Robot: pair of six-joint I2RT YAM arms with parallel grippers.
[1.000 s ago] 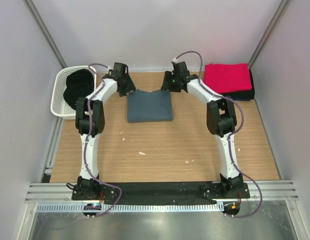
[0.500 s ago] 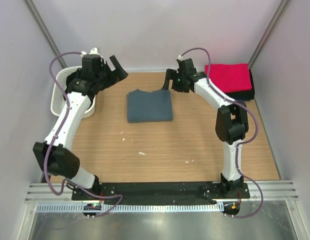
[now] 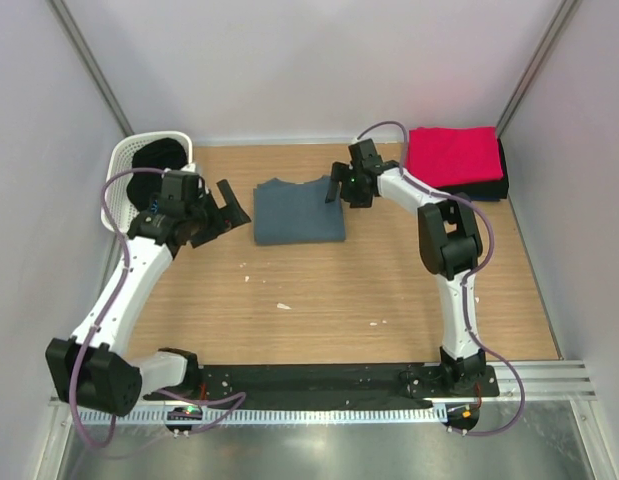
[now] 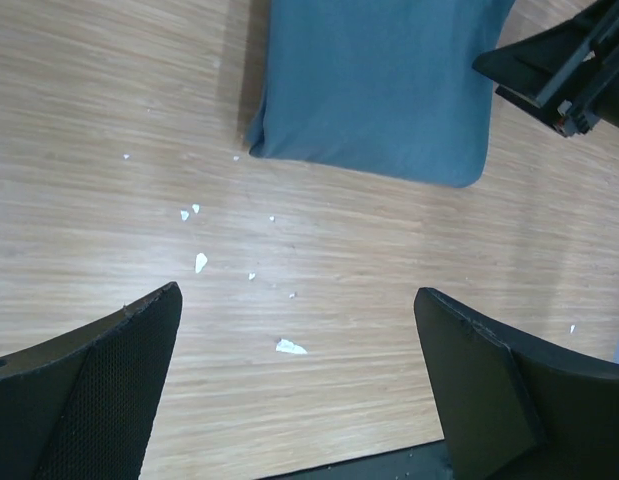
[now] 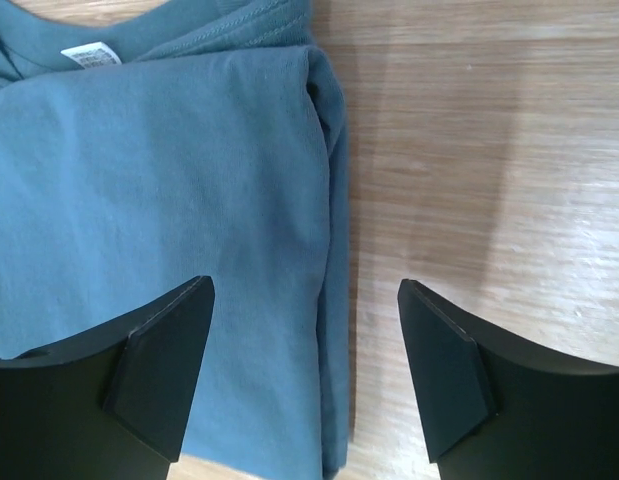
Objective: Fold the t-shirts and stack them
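Note:
A slate blue-grey t-shirt (image 3: 299, 211) lies folded into a neat rectangle at the back middle of the table. My left gripper (image 3: 229, 206) hovers open just left of it, over bare wood, with nothing between its fingers (image 4: 89, 390); the shirt (image 4: 374, 85) shows ahead. My right gripper (image 3: 338, 187) is open at the shirt's far right corner, and its jaws straddle the shirt's folded right edge (image 5: 324, 250) without gripping it. A folded red t-shirt (image 3: 452, 154) rests on a dark one (image 3: 486, 189) at the back right. A black t-shirt (image 3: 155, 156) lies in the basket.
The white perforated basket (image 3: 120, 172) stands at the back left, close behind the left arm. Small white scraps (image 4: 289, 347) are scattered on the wood in front of the blue-grey shirt. Grey walls close in the table on three sides.
Both grippers have opened wider. The left arm swung up and out, and is now raised left of the blue-grey shirt. The right gripper dropped to the shirt's right corner.

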